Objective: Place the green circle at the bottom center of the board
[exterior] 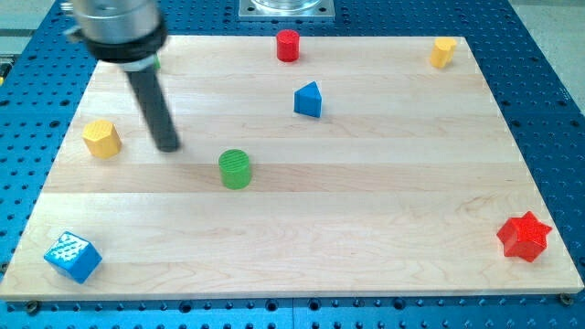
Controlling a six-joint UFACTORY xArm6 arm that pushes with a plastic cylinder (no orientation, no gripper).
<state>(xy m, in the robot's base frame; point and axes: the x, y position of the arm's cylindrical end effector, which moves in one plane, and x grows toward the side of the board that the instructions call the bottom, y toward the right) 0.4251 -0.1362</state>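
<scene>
The green circle (235,169) stands upright on the wooden board (366,228), left of the board's middle and about halfway between the view's top and bottom. My tip (168,144) rests on the board up and to the view's left of it, near but clearly apart, touching no block. Just left of the tip sits a yellow block (101,138). A blue triangular block (308,100) lies up and right of the green circle. A red cylinder (288,45) stands at the top edge, another yellow block (443,52) at the top right corner. A blue cube (72,256) occupies the bottom left corner, a red star (524,236) the lower right.
</scene>
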